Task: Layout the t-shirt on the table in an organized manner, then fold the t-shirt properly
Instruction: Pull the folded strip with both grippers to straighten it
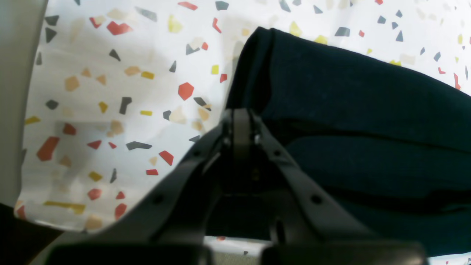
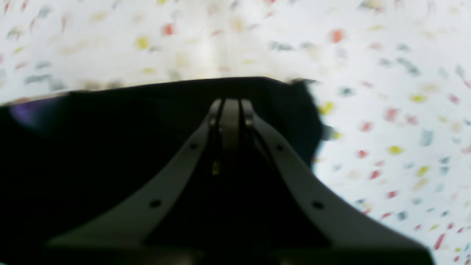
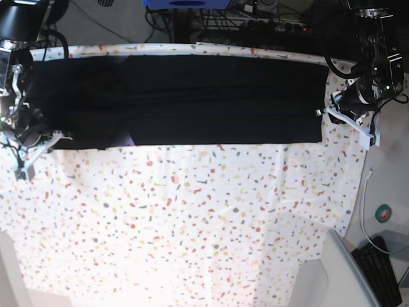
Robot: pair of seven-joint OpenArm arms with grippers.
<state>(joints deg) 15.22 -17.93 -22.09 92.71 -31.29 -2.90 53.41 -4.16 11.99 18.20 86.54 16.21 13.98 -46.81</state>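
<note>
We have the t-shirt (image 3: 185, 99) stretched into a long black band between our two hands, lying along the far side of the desk (image 3: 192, 217). Our left hand (image 1: 241, 112) has its jaws together, and the cloth edge sits right at and just beyond its tips; it looks pinched on the corner there, though the dark fabric makes the actual bite hard to confirm. Our right hand (image 2: 230, 103) is likewise closed, with black cloth beneath and ahead of its tips and the speckled desk beyond.

We judge that we are in the folding stage: the shirt seems already doubled lengthwise, and both hands are closed near its ends. The next move calls for getting a firm hold of both ends, then lifting them together, evenly, and carrying them across so the fold lands square, without letting the middle sag or drag.

The right wrist view is blurred, so the detail there is unclear. We cannot make out sleeves or tag; a faint purple patch shows on the cloth beside the right hand. Layers within the band are impossible to count.
</note>
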